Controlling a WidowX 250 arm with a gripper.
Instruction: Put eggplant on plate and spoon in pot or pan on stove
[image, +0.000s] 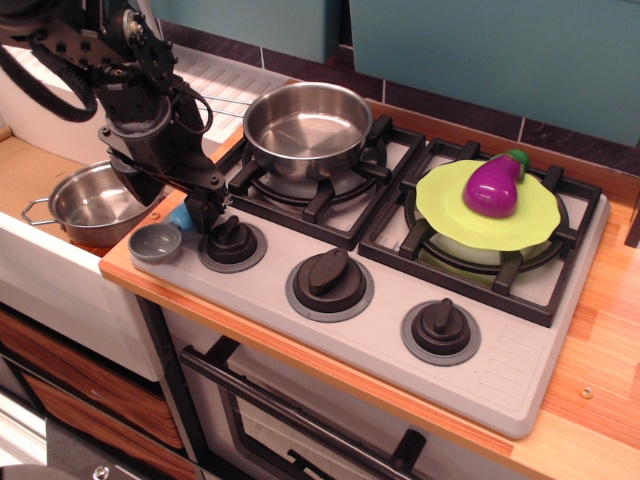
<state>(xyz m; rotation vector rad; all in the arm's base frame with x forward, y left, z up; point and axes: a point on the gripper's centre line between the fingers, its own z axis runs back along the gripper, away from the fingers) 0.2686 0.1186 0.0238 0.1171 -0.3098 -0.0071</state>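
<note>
From my remote station I note the gripper (190, 208) at the left of the frame, low over the near-left corner of the stove (360, 330). Its black fingers straddle the light-blue handle of the spoon (163, 236), but the arm body covers most of the handle, and I cannot tell whether the jaws are pressed onto it or standing clear.

The spoon lies on the grey stove surface at the left edge, its round grey bowl facing up, just beside the leftmost knob (231, 241). It is not in the pan.

The pan (306, 126) sits on the rear-left burner grate in the upper centre of the frame, and its interior shows only bare steel. Its thin wire handle runs off to the left behind the arm.

The eggplant (495, 184) rests on the plate (440, 210), which sits on the right burner grate in the upper right of the frame. The green stem cap points toward the back wall.

A smaller steel pot (95, 203) with loop handles sits off the stove at the far left, partly behind the arm.
</note>
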